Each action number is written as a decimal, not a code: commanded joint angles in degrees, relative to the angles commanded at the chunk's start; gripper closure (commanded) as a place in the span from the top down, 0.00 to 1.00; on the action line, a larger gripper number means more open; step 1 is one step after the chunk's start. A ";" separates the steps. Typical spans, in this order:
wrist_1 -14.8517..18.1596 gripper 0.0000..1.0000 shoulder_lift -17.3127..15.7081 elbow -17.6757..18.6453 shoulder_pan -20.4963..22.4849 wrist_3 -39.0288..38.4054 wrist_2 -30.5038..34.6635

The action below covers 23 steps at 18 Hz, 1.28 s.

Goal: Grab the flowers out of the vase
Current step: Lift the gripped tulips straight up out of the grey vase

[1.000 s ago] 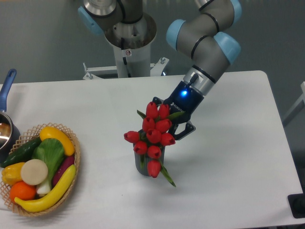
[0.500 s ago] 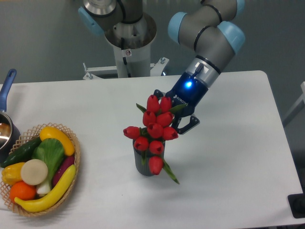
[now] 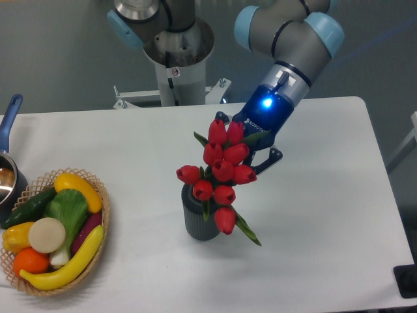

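Note:
The flowers (image 3: 221, 171), a bunch of red tulips with green leaves, hang above and slightly right of the vase (image 3: 199, 218), a small dark grey ribbed cylinder in the middle of the white table. Their lower end is still at the vase's top. My gripper (image 3: 251, 156) comes in from the upper right and is shut on the flowers behind the blooms. Its fingertips are mostly hidden by the tulips; one finger (image 3: 268, 160) shows at the right.
A wicker basket (image 3: 98, 195) of plastic fruit and vegetables sits at the table's left edge. A pot with a blue handle (image 3: 10, 117) is at the far left. The robot base column (image 3: 176, 55) stands behind the table.
My gripper has risen and moved right with the flowers, lifting the bunch higher out of the vase. More of the vase now shows.

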<state>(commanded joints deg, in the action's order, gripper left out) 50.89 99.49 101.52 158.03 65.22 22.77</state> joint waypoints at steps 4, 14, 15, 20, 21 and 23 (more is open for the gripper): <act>0.00 0.50 -0.17 -1.58 0.44 -2.90 -0.89; 0.00 0.48 -1.05 -2.20 2.20 -6.24 -6.33; 0.00 0.48 -1.05 -2.29 2.63 -6.77 -7.20; 0.00 0.47 -1.05 -2.64 3.69 -8.70 -9.41; 0.00 0.46 -1.05 -2.81 3.78 -8.70 -9.50; 0.00 0.46 -1.05 -3.43 4.13 -8.79 -9.93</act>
<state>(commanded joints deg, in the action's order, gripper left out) 50.89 98.44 98.09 162.16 56.43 12.84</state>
